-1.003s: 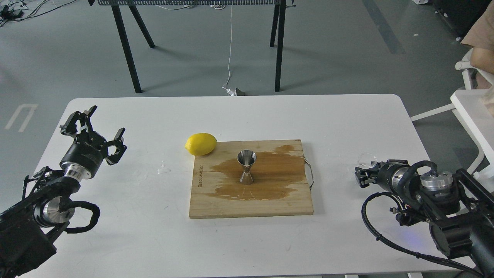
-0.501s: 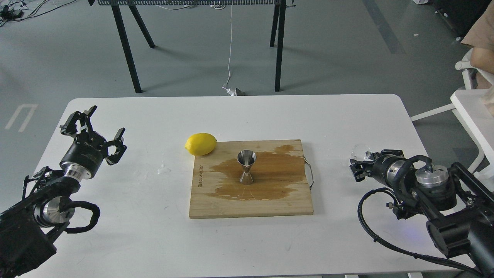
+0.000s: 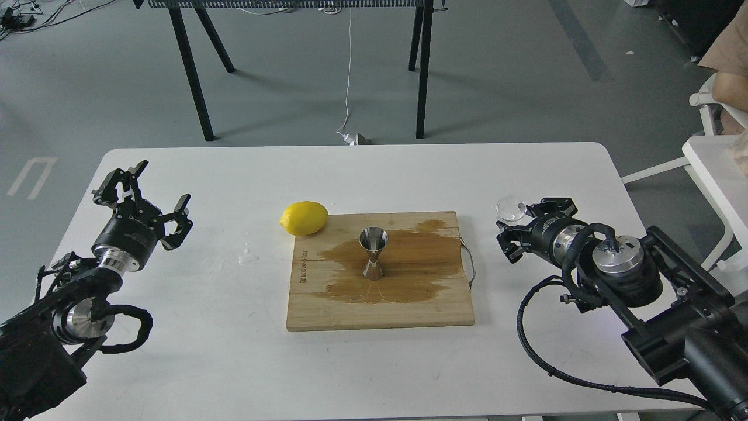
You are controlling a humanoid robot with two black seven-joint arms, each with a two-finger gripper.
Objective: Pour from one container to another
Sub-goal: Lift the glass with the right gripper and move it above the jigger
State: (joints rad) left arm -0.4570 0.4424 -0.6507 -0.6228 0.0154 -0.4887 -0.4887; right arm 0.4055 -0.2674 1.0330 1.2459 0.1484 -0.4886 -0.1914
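The steel jigger (image 3: 373, 254) stands upright in the middle of the wooden cutting board (image 3: 327, 304), on a dark wet stain. My right gripper (image 3: 514, 225) is to the right of the board, shut on the clear glass cup (image 3: 511, 209), which is raised above the table near the board's wire handle. My left gripper (image 3: 143, 193) is open and holds nothing, above the table's left side, far from the board.
A yellow lemon (image 3: 304, 217) lies at the board's far left corner. A small puddle (image 3: 248, 255) sits on the white table (image 3: 234, 362) left of the board. A white side table (image 3: 716, 169) stands off to the right.
My right gripper has carried the glass cup leftward and farther up in the view, toward the board. The left arm, jigger and lemon have not moved.
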